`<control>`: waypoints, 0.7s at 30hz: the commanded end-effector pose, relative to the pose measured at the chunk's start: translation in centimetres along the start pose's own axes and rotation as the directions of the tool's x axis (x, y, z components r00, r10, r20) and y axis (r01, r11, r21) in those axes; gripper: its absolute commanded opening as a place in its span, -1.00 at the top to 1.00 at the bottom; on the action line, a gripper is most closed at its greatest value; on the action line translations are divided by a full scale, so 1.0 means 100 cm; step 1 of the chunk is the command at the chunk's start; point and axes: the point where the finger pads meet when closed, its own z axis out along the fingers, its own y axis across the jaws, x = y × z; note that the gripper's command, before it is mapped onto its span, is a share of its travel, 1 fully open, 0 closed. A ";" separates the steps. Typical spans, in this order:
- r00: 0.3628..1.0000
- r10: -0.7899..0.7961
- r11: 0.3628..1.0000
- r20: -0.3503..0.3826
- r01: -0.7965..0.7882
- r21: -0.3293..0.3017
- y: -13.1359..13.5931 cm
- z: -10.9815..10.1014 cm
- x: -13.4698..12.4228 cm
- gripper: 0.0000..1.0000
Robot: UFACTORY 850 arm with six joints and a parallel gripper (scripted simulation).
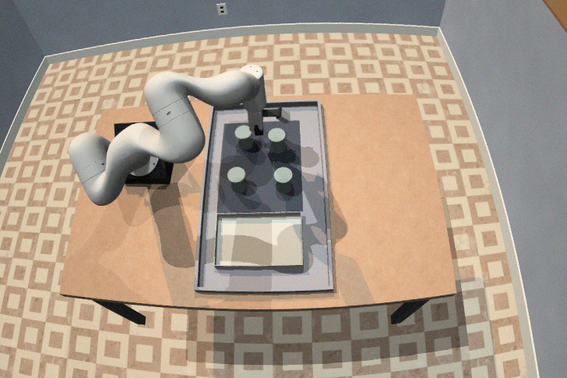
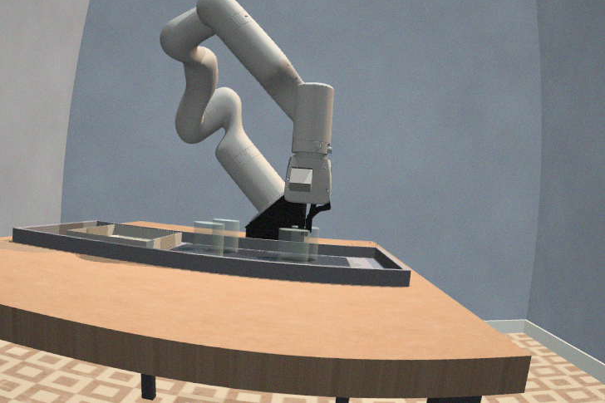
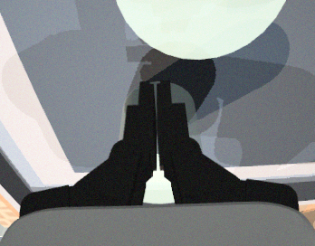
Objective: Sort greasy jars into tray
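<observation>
My gripper [image 1: 258, 132] [image 3: 157, 101] is shut and empty, pointing down between the two back jars; the exterior view partly hides its tips behind jar glass. The back right jar [image 1: 276, 134] [image 3: 199, 27] [image 2: 292, 245] stands mouth down beyond the fingertips. The back left jar [image 1: 243, 132] [image 3: 158, 193] is on the base side, partly behind the fingers in the wrist view. The front left jar [image 1: 236, 174] and front right jar [image 1: 283, 174] [image 2: 207, 237] stand mouth down nearer the tray. All four jars are on the dark mat [image 1: 260, 202]. The pale tray [image 1: 258, 266] holds no jar. I cannot tell contact.
A low-rimmed steel table top [image 1: 269, 280] bears the mat and tray. It lies on a wooden table [image 1: 384, 181] [image 2: 292, 315]. The black arm base [image 1: 157, 176] is at the left. The tray's back wall adjoins the mat's front edge.
</observation>
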 end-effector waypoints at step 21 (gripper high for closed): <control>1.000 0.001 1.000 -0.004 -0.001 0.001 0.000 0.001 0.000 1.00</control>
